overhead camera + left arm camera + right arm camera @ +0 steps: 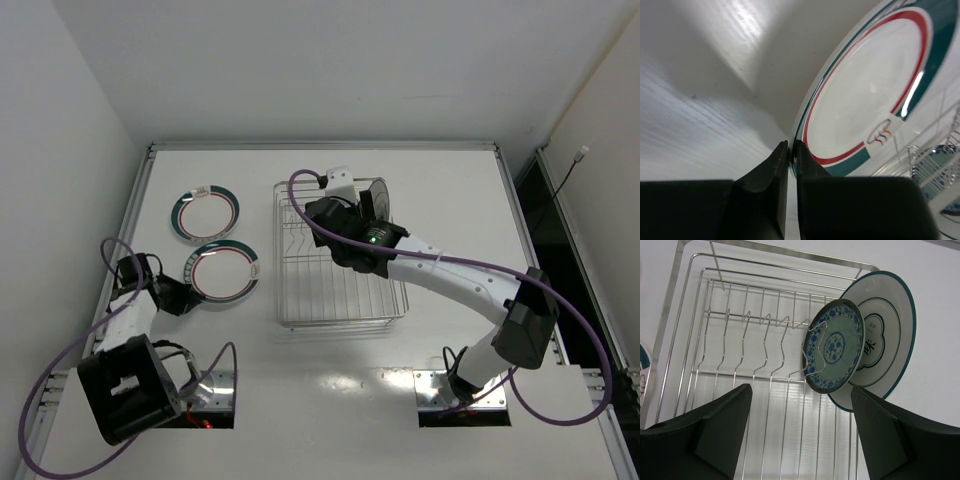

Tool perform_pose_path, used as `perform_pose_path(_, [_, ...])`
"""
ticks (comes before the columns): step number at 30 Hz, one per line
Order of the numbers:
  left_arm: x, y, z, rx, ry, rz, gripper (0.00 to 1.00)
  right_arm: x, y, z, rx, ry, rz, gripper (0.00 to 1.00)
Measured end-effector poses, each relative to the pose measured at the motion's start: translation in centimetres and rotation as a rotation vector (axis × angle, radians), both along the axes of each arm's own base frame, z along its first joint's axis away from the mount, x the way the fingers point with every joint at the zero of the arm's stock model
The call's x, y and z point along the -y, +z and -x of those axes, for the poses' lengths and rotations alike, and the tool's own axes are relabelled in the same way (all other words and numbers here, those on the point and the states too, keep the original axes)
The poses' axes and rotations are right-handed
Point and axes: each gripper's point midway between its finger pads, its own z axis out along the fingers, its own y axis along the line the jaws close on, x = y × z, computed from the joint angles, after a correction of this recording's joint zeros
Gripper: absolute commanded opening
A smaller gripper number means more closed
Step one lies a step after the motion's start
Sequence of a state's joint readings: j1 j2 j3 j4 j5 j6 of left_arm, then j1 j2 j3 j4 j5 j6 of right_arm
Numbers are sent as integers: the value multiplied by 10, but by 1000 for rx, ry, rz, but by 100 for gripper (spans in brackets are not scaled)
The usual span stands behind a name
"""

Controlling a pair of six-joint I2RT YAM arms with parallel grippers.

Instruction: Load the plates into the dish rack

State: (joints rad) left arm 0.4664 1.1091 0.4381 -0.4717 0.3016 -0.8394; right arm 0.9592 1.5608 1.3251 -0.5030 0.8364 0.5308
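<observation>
The white plate with teal-and-red rim lies left of the silver wire dish rack. My left gripper is shut on its near-left rim; the left wrist view shows the fingers pinching the edge of the plate. The white plate with dark teal rim lies flat behind it. My right gripper is open and empty above the rack. The teal-blue patterned plate stands between prongs at the rack's far right end. The white plate with thin dark rings stands behind it.
Raised rails edge the table on the left and at the back. The right arm reaches from the near right across the rack. Several prong slots left of the standing plates hold nothing.
</observation>
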Motion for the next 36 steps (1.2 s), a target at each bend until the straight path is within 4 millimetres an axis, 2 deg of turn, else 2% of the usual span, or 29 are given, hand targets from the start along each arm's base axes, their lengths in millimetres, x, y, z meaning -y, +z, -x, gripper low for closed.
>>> perform_pose_path(3, [0,18,-8,61,-14,-11,0,0,-1,0,-4,3,-3,78])
perform_pose_path(7, [1,38,-11,113,-41,-27,0,-4,-3,1,-27,36,-41,87])
perform_pose_path(9, [0,52,-14,149,-49,-44,0,-8,-1,6,-40,86,-101,96])
perform_pose_path(10, [0,60,-14,165,-52,-55,0,-11,3,8,-44,116,-140,96])
perform_pose_path(13, [-1,90,-20,219,-76,-95,0,-26,22,16,-40,254,-305,98])
perform_pose_path(17, [4,134,-39,322,-129,-127,0,-56,49,25,-23,456,-485,98])
perform_pose_path(21, [20,163,-54,422,-197,-119,0,-91,60,36,-55,648,-616,98])
perform_pose_path(22, [27,167,-56,442,-220,-105,0,-101,60,39,-79,701,-671,98])
perform_pose_path(25, [46,177,-60,496,-284,-71,0,-112,52,42,-136,762,-767,99])
perform_pose_path(29, [65,200,-62,588,-361,-61,0,-126,31,38,-242,800,-876,99])
perform_pose_path(33, [74,225,-64,674,-405,-68,0,-125,3,41,-335,780,-924,99])
perform_pose_path(36, [78,239,-65,718,-428,-80,0,-119,-6,41,-369,758,-947,99])
